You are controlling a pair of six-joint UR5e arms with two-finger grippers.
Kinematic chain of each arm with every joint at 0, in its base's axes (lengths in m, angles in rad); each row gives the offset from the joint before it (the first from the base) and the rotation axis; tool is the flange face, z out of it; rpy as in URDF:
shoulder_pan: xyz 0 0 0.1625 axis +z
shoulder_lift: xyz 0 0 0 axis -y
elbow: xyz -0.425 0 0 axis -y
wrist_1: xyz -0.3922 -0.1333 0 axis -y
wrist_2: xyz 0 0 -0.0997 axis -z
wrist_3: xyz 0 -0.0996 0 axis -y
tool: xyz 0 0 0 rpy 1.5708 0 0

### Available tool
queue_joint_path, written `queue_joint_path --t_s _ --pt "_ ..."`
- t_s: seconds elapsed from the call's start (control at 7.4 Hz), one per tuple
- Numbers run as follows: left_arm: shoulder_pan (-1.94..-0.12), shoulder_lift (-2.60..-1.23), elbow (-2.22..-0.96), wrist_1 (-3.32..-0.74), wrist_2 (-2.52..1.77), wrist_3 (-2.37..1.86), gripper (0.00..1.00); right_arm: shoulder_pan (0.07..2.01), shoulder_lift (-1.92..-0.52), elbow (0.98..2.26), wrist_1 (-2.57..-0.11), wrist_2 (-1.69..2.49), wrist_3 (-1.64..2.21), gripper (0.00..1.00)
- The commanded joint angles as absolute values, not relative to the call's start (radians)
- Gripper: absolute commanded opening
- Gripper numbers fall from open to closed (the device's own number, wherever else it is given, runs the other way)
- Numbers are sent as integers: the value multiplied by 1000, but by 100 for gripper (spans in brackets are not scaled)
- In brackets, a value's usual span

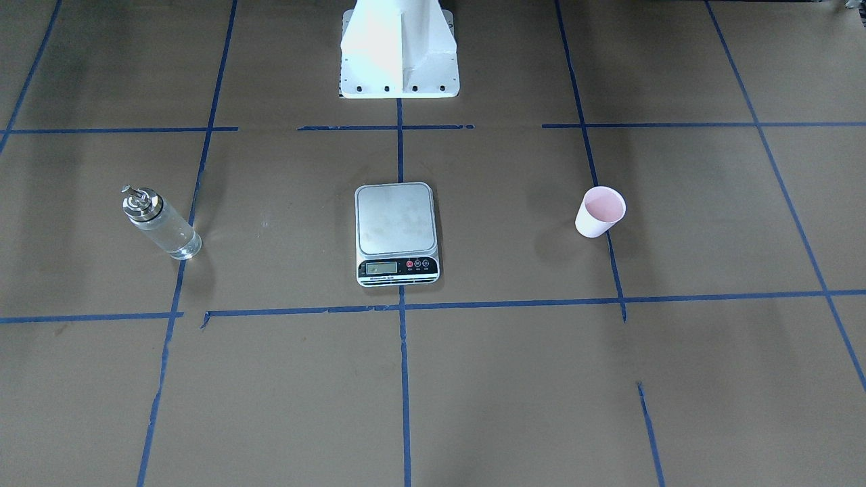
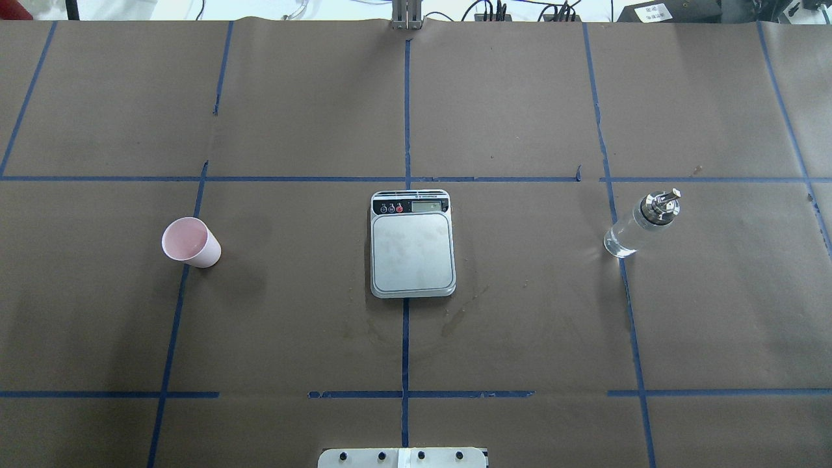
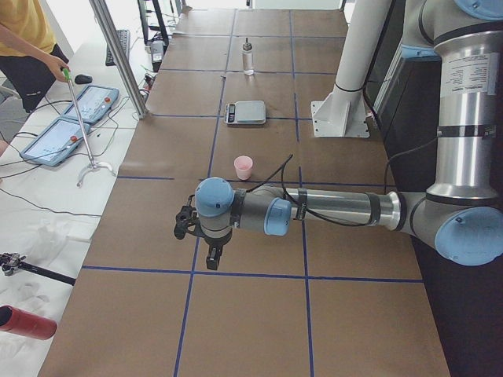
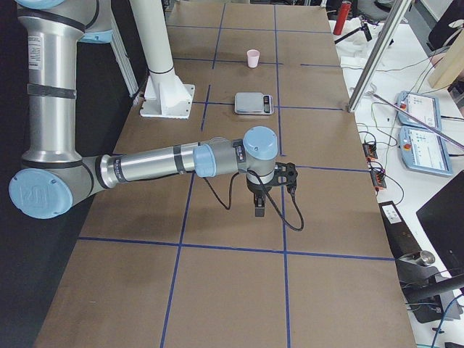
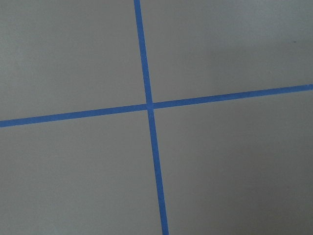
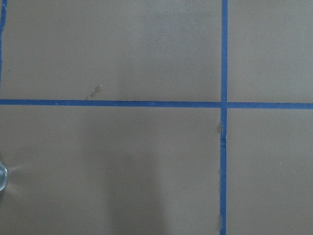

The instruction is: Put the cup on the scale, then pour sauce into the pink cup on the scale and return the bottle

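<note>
Overhead exterior shows the scale [image 2: 412,250] at the middle of the table [image 2: 520,325]. The cup [image 2: 190,242] stands upright well apart on the scale's left, on a line of blue tape [image 2: 175,312], and the bottle [image 2: 640,224] stands well apart on its right. Only the side views show the arms. Exterior left catches the left gripper [image 3: 214,259] pointing down above the paper, nearer the camera than the cup. Exterior right shows the right gripper [image 4: 259,206] likewise, holding nothing. Whether either gripper's fingers are apart or together cannot be told. Both wrist cameras see crossed tape, and the right one also a sliver of clear glass [image 6: 2,176] at its left edge.
</note>
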State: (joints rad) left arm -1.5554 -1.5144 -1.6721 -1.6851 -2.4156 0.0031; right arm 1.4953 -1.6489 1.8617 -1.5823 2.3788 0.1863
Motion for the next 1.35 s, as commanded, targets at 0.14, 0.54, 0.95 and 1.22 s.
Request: queue_joint_path --t_s 0.14,0.54,0.95,1.22 --pt "-1555 -1526 -1698 -1692 -2446 2 100 1494 -1646 1862 -1578 2381 190 100" --pt "-1554 -1523 -1742 -1713 -2454 -2 100 1493 -1647 1856 -1562 2387 196 100" --pt "-1551 -1503 -1776 -1727 -2577 -20 100 1462 -1648 1870 -1514 2391 201 100" --pt "-1418 -1508 -1802 -1848 -2565 -165 100 1462 -1646 1876 -1508 2391 196 100"
